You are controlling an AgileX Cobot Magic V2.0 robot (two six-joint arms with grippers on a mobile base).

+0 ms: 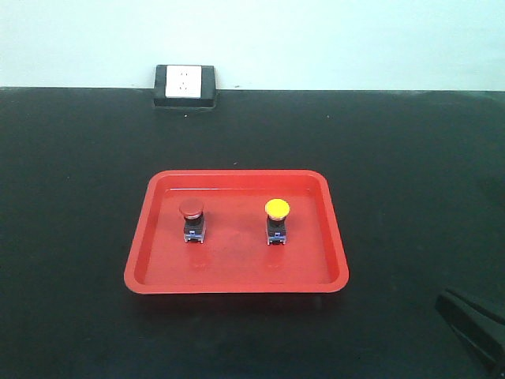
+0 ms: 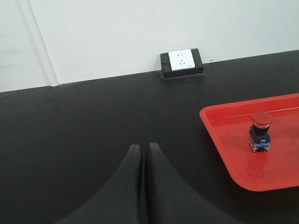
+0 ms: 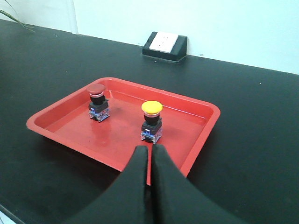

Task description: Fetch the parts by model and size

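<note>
front view: a red tray point(image 1: 237, 280) lies flat on the black table point(image 1: 79, 197), and everything else is placed from it. inside the tray stand two mushroom-head push-button switches, both upright and well apart from each other. the red-capped switch point(image 1: 192, 220) sits in the tray's left half, the yellow-capped switch point(image 1: 277, 219) in its right half, side by side at about the same depth. beyond the tray's far edge, against the pale wall, sits a black-framed wall socket point(image 1: 185, 85) with a white face. off the tray's near right corner a dark part of the right gripper point(image 1: 473, 320) pokes into the picture; its jaws cannot be judged here.

left wrist view: the left gripper point(image 2: 142, 154) hangs over bare table to the left of the tray, apart from it, its two black fingers pressed together with nothing between them. the tray's left end shows at the right edge, with the red-capped switch standing in it.

right wrist view: the right gripper hangs over bare table off the tray's near right corner, fingers clenched together and empty, tips well away from the yellow-capped switch, not touching it. the red-capped switch stands further left in the tray. the socket lies beyond the tray's far rim.
</note>
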